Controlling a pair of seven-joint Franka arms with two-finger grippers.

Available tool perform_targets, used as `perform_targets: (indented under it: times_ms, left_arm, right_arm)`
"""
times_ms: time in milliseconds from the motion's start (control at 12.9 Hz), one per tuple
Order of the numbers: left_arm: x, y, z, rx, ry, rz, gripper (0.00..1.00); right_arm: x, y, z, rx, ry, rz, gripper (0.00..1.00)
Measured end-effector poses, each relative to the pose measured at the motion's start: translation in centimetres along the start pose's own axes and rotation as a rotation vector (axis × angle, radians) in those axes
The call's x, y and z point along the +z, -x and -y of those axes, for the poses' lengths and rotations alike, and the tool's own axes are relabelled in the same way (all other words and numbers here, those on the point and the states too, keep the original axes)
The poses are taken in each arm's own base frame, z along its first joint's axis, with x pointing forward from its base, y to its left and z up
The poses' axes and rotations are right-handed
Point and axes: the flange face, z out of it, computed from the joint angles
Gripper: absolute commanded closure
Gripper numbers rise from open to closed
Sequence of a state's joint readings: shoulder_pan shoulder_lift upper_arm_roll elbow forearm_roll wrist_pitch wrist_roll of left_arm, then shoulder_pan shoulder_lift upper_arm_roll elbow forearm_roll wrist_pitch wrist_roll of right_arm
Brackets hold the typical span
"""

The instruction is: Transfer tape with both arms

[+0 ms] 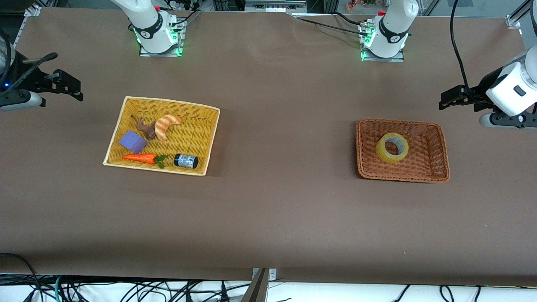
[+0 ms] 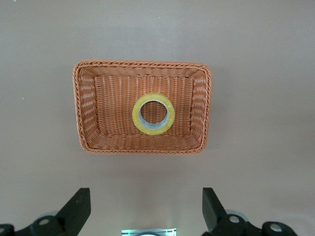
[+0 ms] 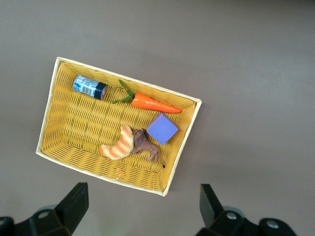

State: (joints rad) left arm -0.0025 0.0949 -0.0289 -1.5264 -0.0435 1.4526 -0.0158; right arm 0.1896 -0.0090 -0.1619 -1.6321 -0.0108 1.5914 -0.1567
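Note:
The tape (image 1: 384,152), a yellowish translucent ring, lies in the brown wicker basket (image 1: 438,138) toward the left arm's end of the table. It also shows in the left wrist view (image 2: 136,115), inside that basket (image 2: 78,108). My left gripper (image 1: 448,100) is open and empty, up over the bare table at that end, apart from the basket; its own view shows it the same way (image 2: 146,196). My right gripper (image 1: 72,88) is open and empty, up over the table at the right arm's end; the right wrist view (image 3: 142,194) shows it the same way.
A yellow wicker basket (image 1: 193,126), also in the right wrist view (image 3: 74,128), holds a croissant (image 1: 166,125), a brown toy figure (image 1: 145,128), a purple block (image 1: 133,141), a carrot (image 1: 140,158) and a small black cylinder (image 1: 186,161). Bare brown table lies between the two baskets.

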Motion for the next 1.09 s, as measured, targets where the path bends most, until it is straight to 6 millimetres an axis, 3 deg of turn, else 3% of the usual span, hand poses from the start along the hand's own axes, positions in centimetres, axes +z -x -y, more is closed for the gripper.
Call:
perform_targets:
  times_ms: [311, 544, 1088]
  left_arm:
    - [0.0, 0.0, 0.0, 0.0, 0.0, 0.001, 0.0]
    - [0.0, 0.0, 0.0, 0.0, 0.0, 0.001, 0.0]
    - [0.1, 0.0, 0.0, 0.0, 0.0, 0.001, 0.0]
  right_arm:
    - [-0.6, 0.9, -0.4, 0.008, -0.007, 0.029, 0.0]
    - [-1.8, 1.2, -2.0, 0.039, -0.016, 0.004, 0.0]
    - [-2.4, 1.1, -1.5, 0.032, -0.018, -0.008, 0.0]
